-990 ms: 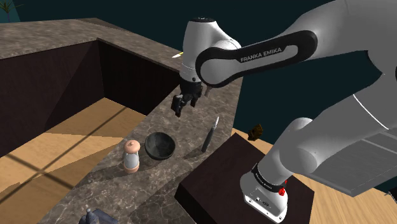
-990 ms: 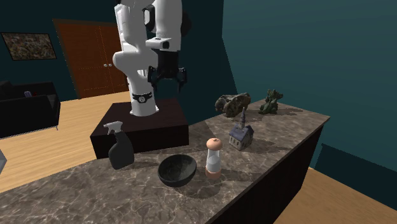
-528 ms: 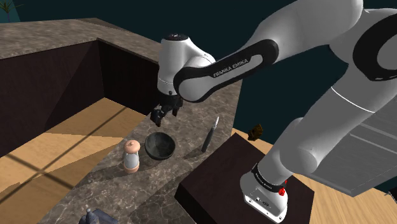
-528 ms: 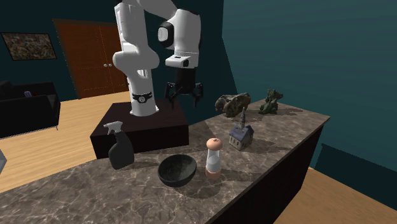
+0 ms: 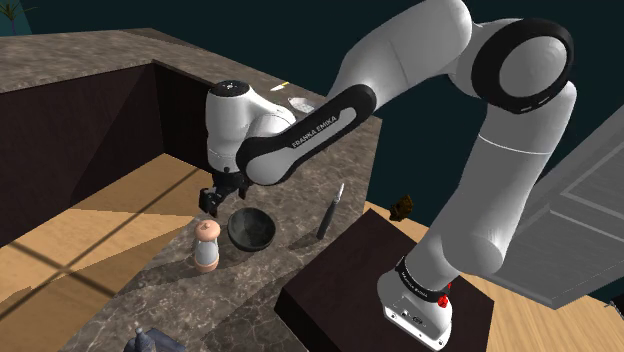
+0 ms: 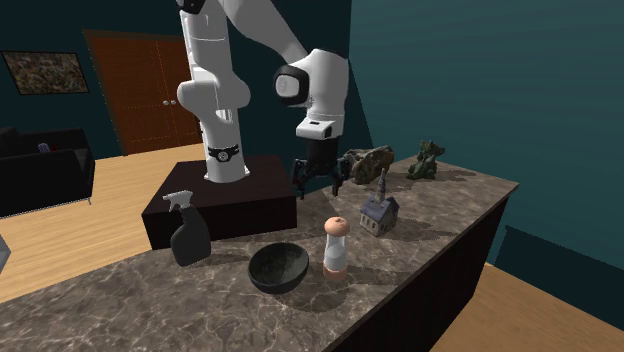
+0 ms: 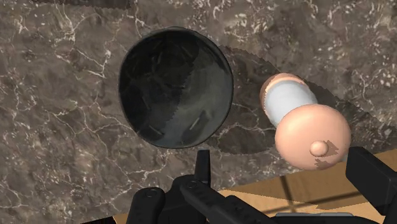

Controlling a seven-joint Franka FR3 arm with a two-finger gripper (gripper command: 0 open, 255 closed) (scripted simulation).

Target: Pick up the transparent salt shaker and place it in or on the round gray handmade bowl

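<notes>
The salt shaker (image 5: 207, 245) has a clear middle with a peach cap and base. It stands upright on the dark marble counter (image 5: 245, 295), next to the round dark grey bowl (image 5: 251, 228). My gripper (image 5: 215, 198) hangs open just above the shaker and touches nothing. In the second exterior view the gripper (image 6: 320, 178) is above and behind the shaker (image 6: 336, 246), with the bowl (image 6: 278, 267) beside it. Seen from the wrist, the shaker (image 7: 305, 124) lies between and ahead of the spread fingers of the gripper (image 7: 287, 175), with the bowl (image 7: 175, 86) beside it.
A dark spray bottle (image 6: 187, 228), a small church model (image 6: 378, 210) and two dark figurines (image 6: 365, 162) also stand on the counter. The counter's edge drops to wood floor close to the shaker.
The arm has swung toward the shoulder view's left and come down, carrying the open gripper from high behind the bowl to just above the shaker. Shaker and bowl have not moved.
</notes>
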